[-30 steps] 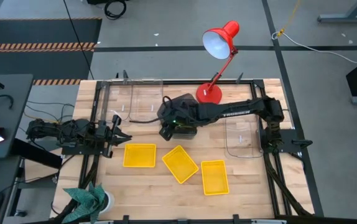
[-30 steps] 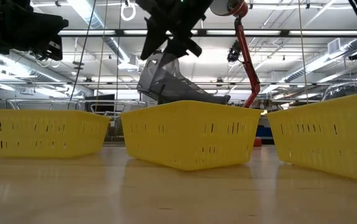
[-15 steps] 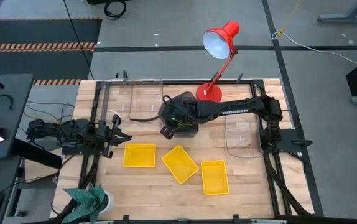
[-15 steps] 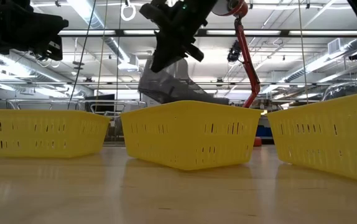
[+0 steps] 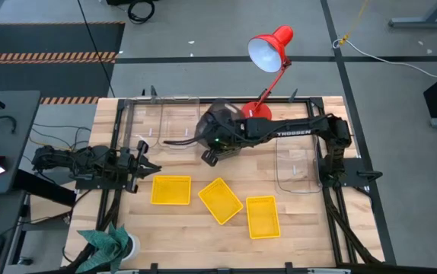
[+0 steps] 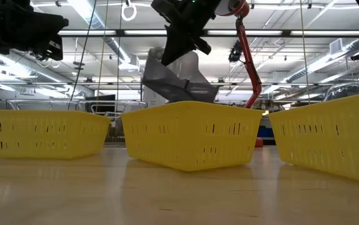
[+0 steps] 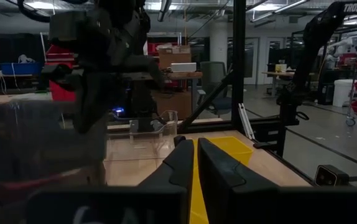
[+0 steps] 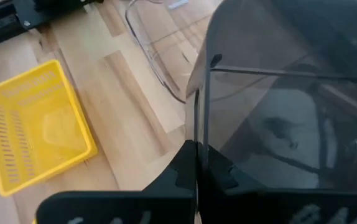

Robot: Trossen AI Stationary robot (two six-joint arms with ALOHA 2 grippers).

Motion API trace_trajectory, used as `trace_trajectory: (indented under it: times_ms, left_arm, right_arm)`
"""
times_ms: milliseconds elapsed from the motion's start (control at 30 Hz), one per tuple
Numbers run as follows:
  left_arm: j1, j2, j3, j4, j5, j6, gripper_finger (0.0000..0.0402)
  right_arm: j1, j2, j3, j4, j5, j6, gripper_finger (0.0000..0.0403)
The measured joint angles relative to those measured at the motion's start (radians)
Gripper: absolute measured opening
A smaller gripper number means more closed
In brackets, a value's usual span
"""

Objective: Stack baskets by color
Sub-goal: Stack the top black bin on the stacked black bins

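My right gripper (image 5: 209,154) hangs over the middle of the table, shut on a dark grey basket (image 5: 223,122), which shows tilted in the low view (image 6: 178,80). Three yellow baskets (image 5: 171,190) (image 5: 220,200) (image 5: 263,216) rest bottom-down on the table nearer the front. Two clear baskets lie at the far left and another (image 5: 296,167) at the right. My left gripper (image 5: 144,161) waits shut at the left edge, holding nothing. My right gripper pinches the grey basket's thin side wall at its rim (image 8: 199,124) between its two fingers. The fingers slant down from the table's right side. The basket still rests on the table, tipped steeply, below the fingers (image 6: 181,45).
A red desk lamp (image 5: 270,49) stands with its base (image 5: 255,114) at the far edge, close behind the tipped basket. A green-leaved thing (image 5: 106,242) sits at the near left corner. Bare wood lies between the yellow baskets and the clear ones.
My right gripper has shut on the grey basket's wall. The basket has tipped more steeply. My left arm has kept still.
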Motion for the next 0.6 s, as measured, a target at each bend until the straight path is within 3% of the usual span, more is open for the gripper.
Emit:
trace_trajectory:
  times_ms: [600]
  left_arm:
    - [0.0, 0.0, 0.0, -0.003, 0.0, 0.0, 0.0032]
  right_arm:
    - [0.0, -0.117, 0.0, -0.028, -0.058, -0.151, 0.0]
